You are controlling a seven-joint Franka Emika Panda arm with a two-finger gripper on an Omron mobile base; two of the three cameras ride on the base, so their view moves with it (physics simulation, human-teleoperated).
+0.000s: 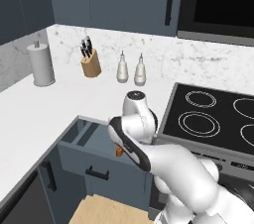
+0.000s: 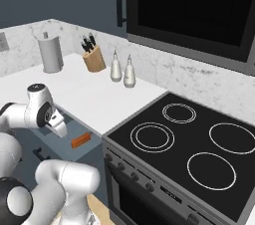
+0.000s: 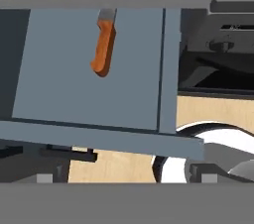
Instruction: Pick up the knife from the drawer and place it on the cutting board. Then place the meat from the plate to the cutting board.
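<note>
The drawer [image 1: 84, 143] stands pulled out from under the white bench [image 1: 44, 109], just left of the stove [image 1: 213, 116]. Its flat slate-blue front carries a thin black bar handle [image 1: 97, 173]. The knife [image 3: 103, 49] lies on the drawer floor toward the far end, its orange handle pointing to the near side and only a short grey stub of blade showing under the bench edge. From the right base view the orange handle [image 2: 80, 140] shows inside the open drawer, close to the stove side. From the left base view only a small bit of orange [image 1: 119, 152] peeps out beneath the arm.

The arm bends low over the drawer, with the hand above the knife and looking down into it. The pincer is hidden behind the arm in both base views, and in the hand view its tips are too dark and low to read, so I cannot tell whether it is wide or narrow. Nothing is seen in its hold; the knife lies free.

On the far part of the bench stand a grey roll holder [image 1: 40, 64], a tan knife block [image 1: 91, 62] with black handles, and two pale bottles [image 1: 131, 69]. A pale wooden surface [image 1: 106, 210] shows below the drawer front. No writing can be read anywhere.
</note>
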